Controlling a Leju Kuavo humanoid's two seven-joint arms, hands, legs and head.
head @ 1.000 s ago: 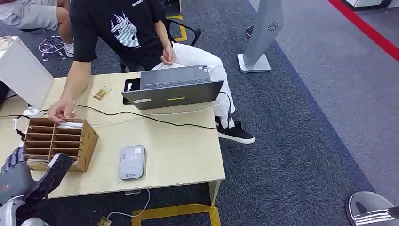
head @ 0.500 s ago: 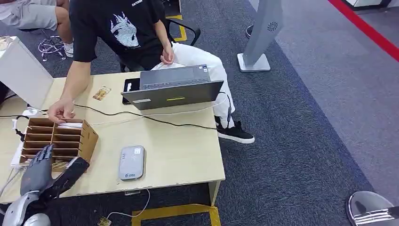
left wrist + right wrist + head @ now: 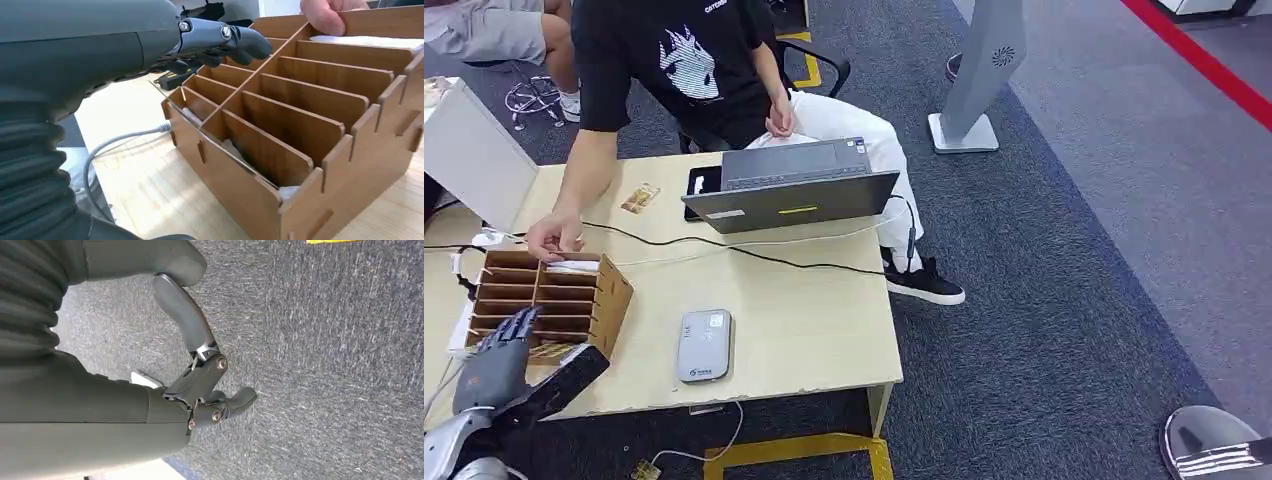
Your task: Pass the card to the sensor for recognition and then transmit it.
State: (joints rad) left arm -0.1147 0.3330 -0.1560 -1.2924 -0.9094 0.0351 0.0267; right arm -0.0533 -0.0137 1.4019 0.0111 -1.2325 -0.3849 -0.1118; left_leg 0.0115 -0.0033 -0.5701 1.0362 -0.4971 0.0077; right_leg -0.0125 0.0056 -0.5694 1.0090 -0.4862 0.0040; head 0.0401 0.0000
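Note:
A wooden divided box stands on the left of the table, with white cards in its far slot and more white cards low in the near slots. A grey flat sensor lies on the table to the right of the box. My left hand hovers at the box's near side, fingers spread over the near slots and thumb apart, holding nothing. In the left wrist view the left hand reaches over the box. My right hand hangs over carpet, empty, fingers apart.
A person sits behind the table, one hand on the far edge of the box. An open laptop with a black cable lies at the back. A white board leans at the left. The table edge drops to carpet.
My left hand has moved slightly, mostly down, at the near side of the box. The person's hand and the sensor stay put.

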